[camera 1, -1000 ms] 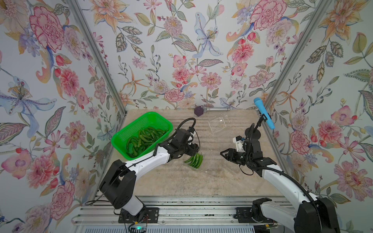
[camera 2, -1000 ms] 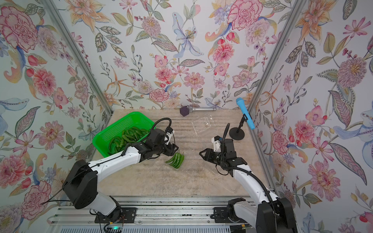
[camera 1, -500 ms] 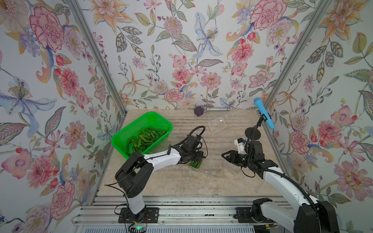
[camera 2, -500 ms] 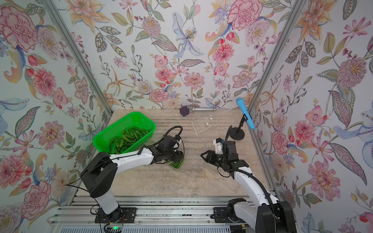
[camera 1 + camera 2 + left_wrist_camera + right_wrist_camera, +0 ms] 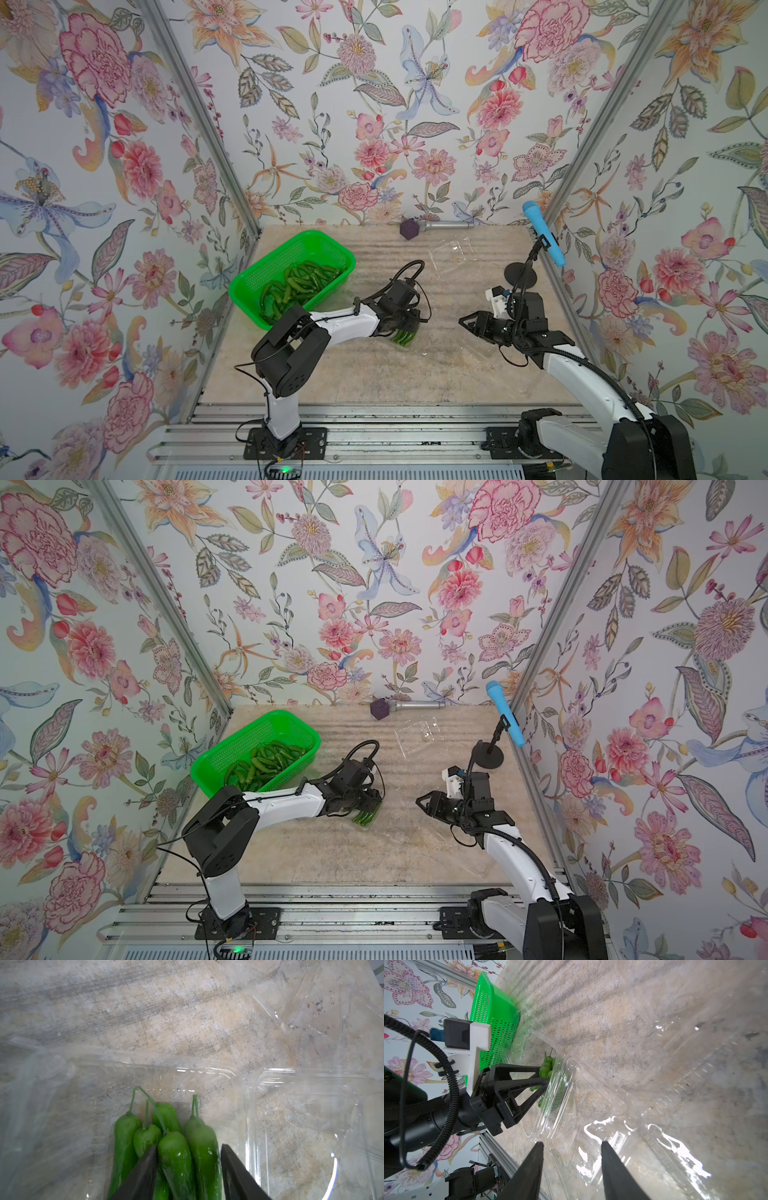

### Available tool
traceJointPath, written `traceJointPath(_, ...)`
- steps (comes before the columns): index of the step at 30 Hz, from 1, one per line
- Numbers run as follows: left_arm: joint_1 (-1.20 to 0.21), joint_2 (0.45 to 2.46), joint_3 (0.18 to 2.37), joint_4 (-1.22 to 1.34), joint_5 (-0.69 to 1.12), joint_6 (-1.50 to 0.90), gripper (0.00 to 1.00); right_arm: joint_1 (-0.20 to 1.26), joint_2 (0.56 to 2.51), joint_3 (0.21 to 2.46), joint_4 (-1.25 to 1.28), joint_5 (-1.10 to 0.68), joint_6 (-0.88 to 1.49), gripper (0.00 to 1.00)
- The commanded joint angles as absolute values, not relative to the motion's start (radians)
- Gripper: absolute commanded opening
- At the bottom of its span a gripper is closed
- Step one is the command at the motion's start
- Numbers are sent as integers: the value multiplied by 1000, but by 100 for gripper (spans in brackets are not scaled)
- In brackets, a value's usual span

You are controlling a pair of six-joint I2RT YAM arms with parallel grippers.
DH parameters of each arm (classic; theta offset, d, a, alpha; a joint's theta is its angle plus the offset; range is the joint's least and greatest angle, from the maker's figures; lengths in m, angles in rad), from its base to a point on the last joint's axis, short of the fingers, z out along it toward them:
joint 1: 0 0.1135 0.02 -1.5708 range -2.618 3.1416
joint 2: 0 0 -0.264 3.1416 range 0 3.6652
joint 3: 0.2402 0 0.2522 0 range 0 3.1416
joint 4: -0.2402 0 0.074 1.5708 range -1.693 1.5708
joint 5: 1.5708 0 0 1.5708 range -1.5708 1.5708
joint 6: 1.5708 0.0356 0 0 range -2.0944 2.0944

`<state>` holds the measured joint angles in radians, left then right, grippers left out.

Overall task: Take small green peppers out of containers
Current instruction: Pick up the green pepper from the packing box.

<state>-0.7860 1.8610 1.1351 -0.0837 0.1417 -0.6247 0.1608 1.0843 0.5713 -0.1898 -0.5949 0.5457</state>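
Green basket (image 5: 291, 266) sits left of and behind the left claw (image 5: 405, 331), close to that arm's forearm, with a heap of loose peppers (image 5: 297, 286) in it. The left claw is low over the table, tips down inside an open container (image 5: 207, 1072), a clear clamshell with its lid (image 5: 311, 1105) lying flat beside the tray. Five small green peppers (image 5: 176, 1153) lie bunched in the tray, stems pointing away from the claw. Its jaws stand apart around two of them: one finger (image 5: 145, 1167) touches a pepper and the other sits right beside the next, so can't tell if it's a real pinch. The other three lie outside or just ahead of the tips. The right claw (image 5: 463, 323) is well to the right of the left claw, apart from it and pointed toward it, jaws spread and empty. Clear clamshell plastic (image 5: 654, 1147) lies on the table under and ahead of it. Far behind both claws, by the back wall, are a flat clear container (image 5: 453, 257) and a silver microphone (image 5: 440, 225) with a purple head. Behind the right claw is a blue microphone (image 5: 544, 235) on a black stand.
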Motion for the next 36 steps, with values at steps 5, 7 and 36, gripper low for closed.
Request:
traceJointPath(5,-738,1859,1068,24,147,-743,47,141,1081,556,-194,-630,519,47)
traceJointPath(7,-730,1846,1041,55,154,-764,46,140,1081,558,-194,-633,518,47)
traceJointPath(36,-682,1755,875,247,215,-858,49,150,1052,574,-202,-681,475,49)
